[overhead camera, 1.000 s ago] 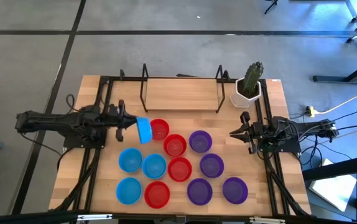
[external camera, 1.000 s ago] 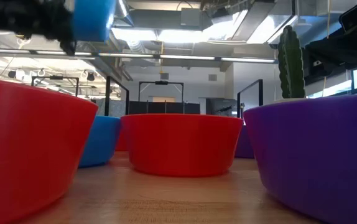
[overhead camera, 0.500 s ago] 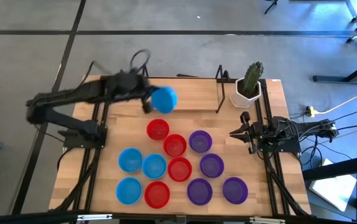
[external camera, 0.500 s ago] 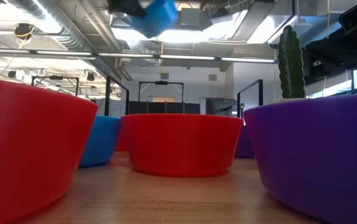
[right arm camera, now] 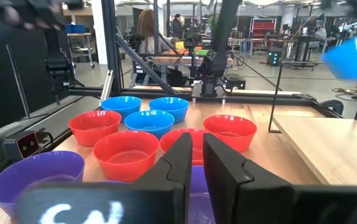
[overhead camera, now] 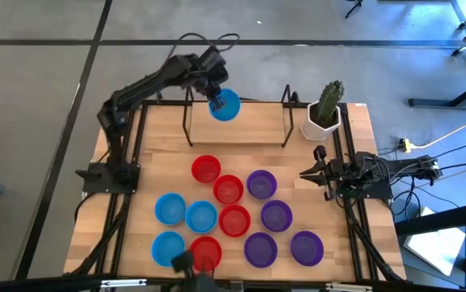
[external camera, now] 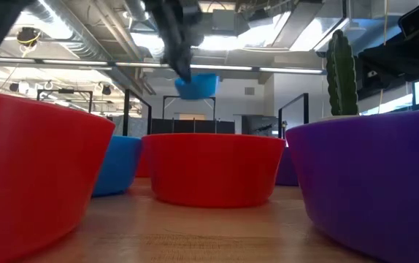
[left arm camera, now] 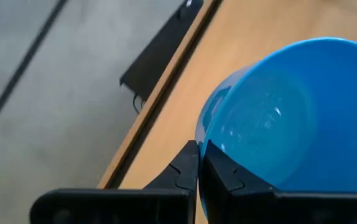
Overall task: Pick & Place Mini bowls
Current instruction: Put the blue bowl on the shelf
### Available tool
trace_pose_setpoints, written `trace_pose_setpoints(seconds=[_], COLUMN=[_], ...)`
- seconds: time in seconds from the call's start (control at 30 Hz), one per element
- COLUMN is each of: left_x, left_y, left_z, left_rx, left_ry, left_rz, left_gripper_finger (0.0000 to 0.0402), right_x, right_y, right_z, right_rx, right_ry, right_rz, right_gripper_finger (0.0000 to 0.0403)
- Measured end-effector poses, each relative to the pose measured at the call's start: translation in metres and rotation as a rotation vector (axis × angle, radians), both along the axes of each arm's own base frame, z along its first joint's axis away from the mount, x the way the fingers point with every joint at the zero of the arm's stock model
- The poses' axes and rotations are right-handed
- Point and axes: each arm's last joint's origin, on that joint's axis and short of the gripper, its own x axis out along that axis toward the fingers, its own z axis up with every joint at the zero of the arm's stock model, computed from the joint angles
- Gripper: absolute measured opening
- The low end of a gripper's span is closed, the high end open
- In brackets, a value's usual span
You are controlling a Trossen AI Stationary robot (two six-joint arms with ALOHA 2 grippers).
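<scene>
The wooden table (overhead camera: 135, 154) carries a raised wooden shelf (overhead camera: 237, 123) on a black wire frame along its far edge, with a white cactus pot (overhead camera: 322, 123) just beside the shelf's right end. In front of the shelf sit the resting mini bowls (overhead camera: 235, 219), eleven in a loose cluster: three blue to the left, four red in the middle, four purple to the right (the twelfth is in the air).

The left arm reaches up and over the shelf's back edge, and the left gripper (overhead camera: 214, 99) has its jaws clamped on the rim of the carried blue bowl (overhead camera: 225, 105); in the left wrist view the fingers pinch the thin wall of the bowl (left arm camera: 290, 118) with the shelf's edge below. The right gripper (overhead camera: 317, 173) waits near the table's right side, its jaws close together on nothing.

The bowl looks light, stiff and smooth, so a rim pinch should hold it, though it hangs to one side and could swivel or slip in a fast swing.

A second ago the left gripper held this bowl high, near the far red bowl; since then it has swung back to the shelf, while the right arm has stayed put.
</scene>
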Motion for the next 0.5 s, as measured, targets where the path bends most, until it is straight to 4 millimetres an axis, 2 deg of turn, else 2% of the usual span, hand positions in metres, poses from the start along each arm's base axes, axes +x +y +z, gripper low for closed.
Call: trace_pose_setpoints(seconds=[0.1,0.2,0.33,0.5], left_x=[-0.006,-0.013,-0.014,-0.009], left_y=[0.03,0.048,0.06,0.065], left_z=[-0.025,-0.048,-0.069,-0.088], left_rx=[-0.092,-0.2,-0.252,-0.286], left_ry=[0.031,0.068,0.111,0.151], left_rz=[0.023,0.047,0.033,-0.013], left_gripper_finger=[0.0003,0.0003,0.0003,0.0003], right_x=[0.0,0.0,0.0,0.0], right_y=[0.0,0.0,0.0,0.0], right_z=[0.0,0.0,0.0,0.0], right_rx=[-0.041,-0.046,-0.044,-0.046], right_ry=[-0.005,-0.005,-0.005,-0.005], right_rz=[-0.001,-0.001,-0.001,-0.001], right_gripper_finger=[0.0042,0.0042,0.0042,0.0042])
